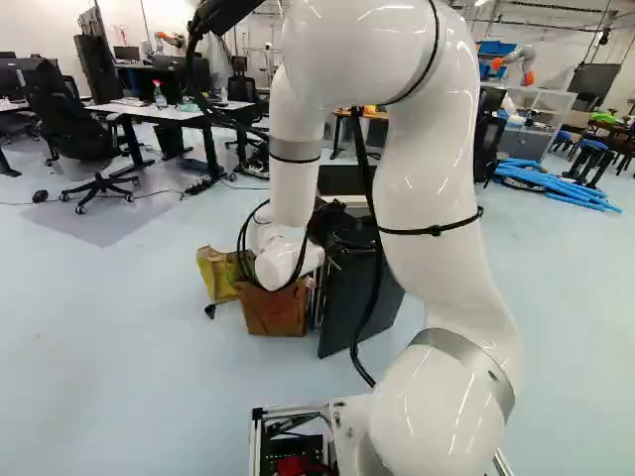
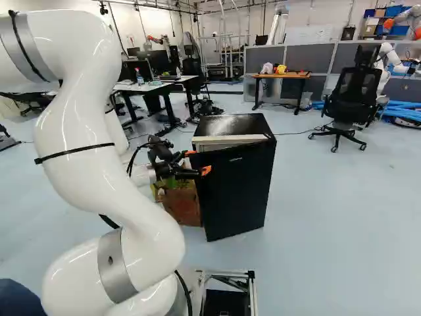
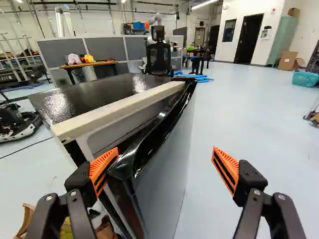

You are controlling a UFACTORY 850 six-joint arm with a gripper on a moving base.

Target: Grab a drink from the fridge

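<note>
In the right base view my gripper (image 2: 199, 162) is at the near left upper edge of the black fridge (image 2: 238, 191). The fridge door stands slightly ajar, showing a pale strip below the glossy top. In the wrist view my gripper (image 3: 165, 167) is open wide, and the door (image 3: 167, 174) passes between its fingers. One finger (image 3: 103, 169) is close to the door's edge at the gap; whether it touches is unclear. The other finger (image 3: 227, 168) stands well off the door's outer face. The fridge's inside and any drink are hidden.
Beside the fridge stand a brown box (image 1: 273, 309) and a yellow bag (image 1: 216, 273). Farther off are a black office chair (image 2: 352, 99), a wooden table (image 2: 281, 76), grey partitions (image 3: 104, 55) and desks (image 1: 164, 111). Another robot (image 1: 516, 61) is at the back.
</note>
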